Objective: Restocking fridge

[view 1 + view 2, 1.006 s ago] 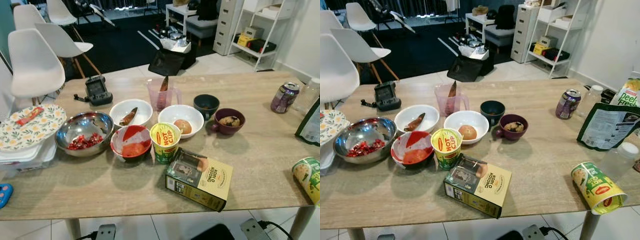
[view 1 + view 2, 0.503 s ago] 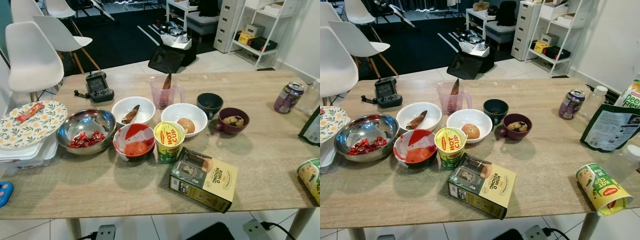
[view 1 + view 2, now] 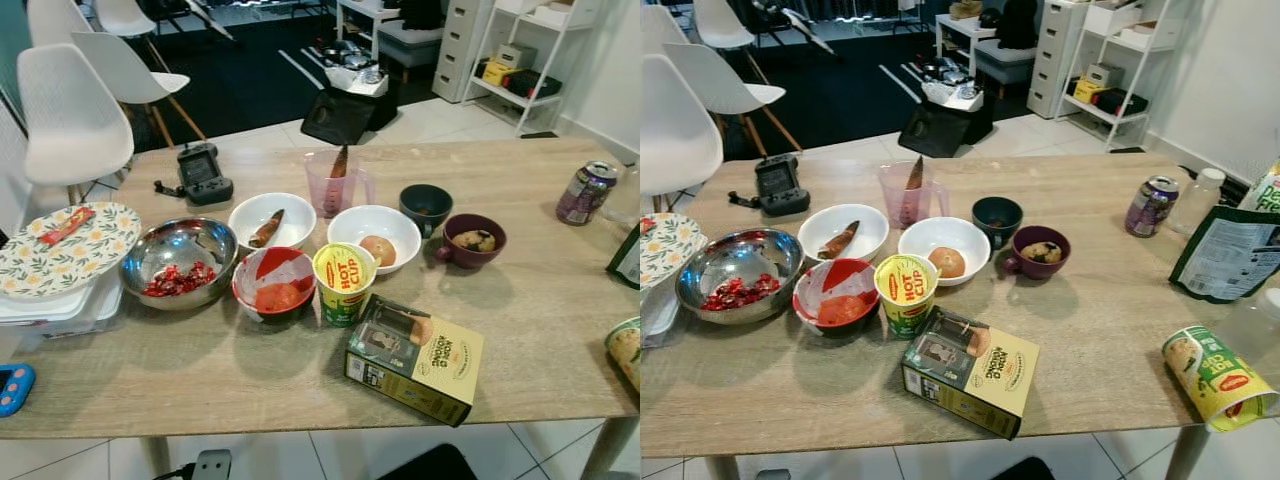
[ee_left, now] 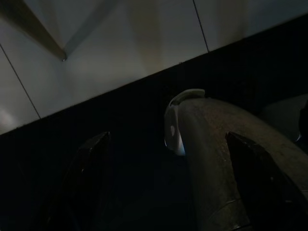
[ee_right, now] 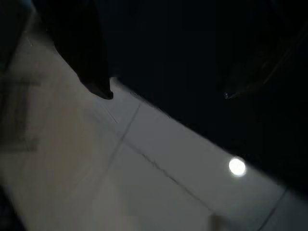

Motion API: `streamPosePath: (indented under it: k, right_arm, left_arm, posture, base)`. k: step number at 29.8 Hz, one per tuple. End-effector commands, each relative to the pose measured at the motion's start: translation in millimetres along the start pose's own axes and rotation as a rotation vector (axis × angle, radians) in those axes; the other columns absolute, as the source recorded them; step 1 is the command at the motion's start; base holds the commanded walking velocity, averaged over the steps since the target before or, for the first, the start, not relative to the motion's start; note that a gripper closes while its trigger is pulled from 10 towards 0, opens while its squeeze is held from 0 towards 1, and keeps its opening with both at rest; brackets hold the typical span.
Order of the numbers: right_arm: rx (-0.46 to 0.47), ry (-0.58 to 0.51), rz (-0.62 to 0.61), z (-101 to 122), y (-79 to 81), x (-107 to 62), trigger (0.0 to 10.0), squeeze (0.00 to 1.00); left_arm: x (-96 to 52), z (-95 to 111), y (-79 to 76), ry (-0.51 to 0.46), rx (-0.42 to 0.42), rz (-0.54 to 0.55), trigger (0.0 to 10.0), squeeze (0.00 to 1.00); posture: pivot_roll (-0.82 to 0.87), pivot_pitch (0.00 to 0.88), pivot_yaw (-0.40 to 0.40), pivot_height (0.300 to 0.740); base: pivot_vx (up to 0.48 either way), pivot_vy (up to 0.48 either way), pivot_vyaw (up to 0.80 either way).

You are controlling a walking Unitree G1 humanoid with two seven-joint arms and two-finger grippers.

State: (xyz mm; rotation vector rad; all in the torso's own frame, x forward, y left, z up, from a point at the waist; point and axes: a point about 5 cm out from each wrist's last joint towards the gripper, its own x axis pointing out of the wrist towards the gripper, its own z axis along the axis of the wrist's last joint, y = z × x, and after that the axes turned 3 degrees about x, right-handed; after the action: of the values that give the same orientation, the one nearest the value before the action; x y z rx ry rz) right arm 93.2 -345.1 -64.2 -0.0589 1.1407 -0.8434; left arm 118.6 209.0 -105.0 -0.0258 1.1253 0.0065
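Observation:
A wooden table [image 3: 230, 375] carries the food items. A yellow Hot Cup noodle tub [image 3: 343, 283] stands beside a red bowl [image 3: 273, 285], with a yellow-green box [image 3: 415, 358] lying in front. Behind them are two white bowls [image 3: 375, 233], a pink measuring cup [image 3: 333, 184], a teal bowl [image 3: 425, 206] and a maroom mug [image 3: 471, 241]. A purple can [image 3: 585, 192] stands far right. A noodle cup [image 3: 1217, 376] lies on its side at the right edge. My left gripper [image 4: 168, 137] and right gripper [image 5: 163, 95] hang open in the shade over floor tiles.
A steel bowl of red sweets [image 3: 178, 264] and a floral plate on a plastic container [image 3: 60, 250] sit at the left. A black controller [image 3: 203, 176] lies behind. A dark green pouch [image 3: 1230, 253] leans at the right. White chairs [image 3: 70, 110] stand beyond the table's left end.
The head view has drifted slightly, so the table items sit a little further right in the picture. Nothing on the table has moved.

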Motion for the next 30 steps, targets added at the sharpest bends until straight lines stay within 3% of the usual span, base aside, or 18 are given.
streamPosePath:
  k: [1,2,5,6,8,10,11,13,15,16,17,18,20,21,24,27,29,30]
  right_arm:
    - [0.114,0.003,-0.06,1.4,-11.8,1.4,10.0,0.0]
    - [0.225,-0.003,-0.133,5.0,-26.4,2.7,10.0,0.0]
    - [0.326,-0.012,-0.198,8.5,-41.5,3.4,10.0,0.0]
    - [0.392,-0.032,-0.257,13.3,-57.0,3.7,10.0,0.0]
    - [0.437,-0.056,-0.303,18.9,-71.1,3.3,10.0,0.0]
    - [0.437,-0.056,-0.303,18.9,-71.1,3.3,10.0,0.0]
    - [0.49,-0.092,-0.352,27.9,-88.7,2.1,10.0,0.0]
    - [0.49,-0.092,-0.352,27.9,-88.7,2.1,10.0,0.0]
    - [0.687,-0.162,-0.392,47.0,-113.6,-1.4,10.0,0.0]
    - [0.846,-0.232,-0.345,63.5,-119.8,-3.7,10.0,0.0]
    - [0.846,-0.232,-0.345,63.5,-119.8,-3.7,10.0,0.0]
    - [1.008,-0.324,-0.266,85.7,-122.4,-7.3,10.0,0.0]
    - [1.193,-0.474,-0.125,117.9,-124.5,-15.0,10.0,0.0]
    - [1.193,-0.474,-0.125,117.9,-124.5,-15.0,10.0,0.0]
    - [1.343,-0.713,0.091,164.6,-129.2,-32.9,10.0,0.0]
    - [1.364,-0.791,0.192,179.0,-128.3,-39.7,10.0,0.0]
    - [1.35,-0.964,0.433,206.9,-122.8,-56.4,10.0,0.0]
    - [1.35,-0.964,0.433,206.9,-122.8,-56.4,10.0,0.0]
  left_arm:
    - [-1.3,-2.3,5.1,0.009,0.012,0.013,10.0,0.0]
    - [-1.2,-1.9,5.3,0.008,0.014,0.014,10.0,0.0]
    - [-1.2,-1.7,5.5,0.009,0.018,0.013,10.0,0.0]
    - [-1.3,-1.6,5.7,0.01,0.021,0.012,10.0,0.0]
    - [-1.2,-1.4,5.7,0.011,0.024,0.012,10.0,0.0]
    - [-1.2,-1.4,5.7,0.011,0.024,0.012,10.0,0.0]
    - [-1.2,-1.2,5.9,0.012,0.029,0.011,10.0,0.0]
    - [-1.2,-1.2,5.9,0.012,0.029,0.011,10.0,0.0]
    - [-1.2,-0.8,6.3,0.013,0.037,0.009,10.0,0.0]
    - [-1.3,-0.8,6.5,0.014,0.042,0.007,10.0,0.0]
    - [-1.3,-0.8,6.5,0.014,0.042,0.007,10.0,0.0]
    - [-1.3,-0.8,6.6,0.015,0.046,0.006,10.0,0.0]
    - [-1.2,-0.6,6.4,0.017,0.053,0.003,10.0,0.0]
    - [-1.2,-0.6,6.4,0.017,0.053,0.003,10.0,0.0]
    - [-0.8,0.8,5.1,0.013,0.056,0.0,10.0,0.0]
    - [-0.6,1.3,4.8,0.012,0.055,-0.001,10.0,0.0]
    - [-0.4,2.2,4.2,0.01,0.055,-0.002,10.0,0.0]
    - [-0.4,2.2,4.2,0.01,0.055,-0.002,10.0,0.0]
  posture:
    - [-0.05,0.0,-0.002,0.74]
    - [-0.05,0.0,-0.002,0.74]
    - [-0.05,0.0,-0.002,0.74]
    - [-0.05,0.0,-0.002,0.74]
    - [-0.07,0.0,0.012,0.74]
    - [-0.07,0.0,0.012,0.74]
    - [-0.07,0.0,0.018,0.74]
    - [-0.07,0.0,0.018,0.74]
    - [-0.08,0.0,0.024,0.74]
    - [-0.09,0.0,0.03,0.74]
    - [-0.09,0.0,0.03,0.74]
    - [-0.09,0.0,0.03,0.74]
    - [-0.1,0.0,0.028,0.74]
    - [-0.1,0.0,0.028,0.74]
    - [-0.09,0.0,0.027,0.74]
    - [-0.09,0.0,0.025,0.74]
    - [-0.09,0.0,0.025,0.74]
    - [-0.09,0.0,0.025,0.74]
  base:
    - [0.0,0.0,0.0]
    - [0.0,0.0,0.0]
    - [0.0,0.0,0.0]
    - [0.0,0.0,0.0]
    - [0.0,0.0,0.0]
    - [0.0,0.0,0.0]
    - [0.0,0.0,0.0]
    - [0.0,0.0,0.0]
    - [0.0,0.0,0.0]
    - [0.0,0.0,0.0]
    - [0.0,0.0,0.0]
    - [0.0,0.0,0.0]
    - [0.0,0.0,0.0]
    - [0.0,0.0,0.0]
    - [0.0,0.0,0.0]
    - [0.0,0.0,0.0]
    - [0.0,0.0,0.0]
    - [0.0,0.0,0.0]
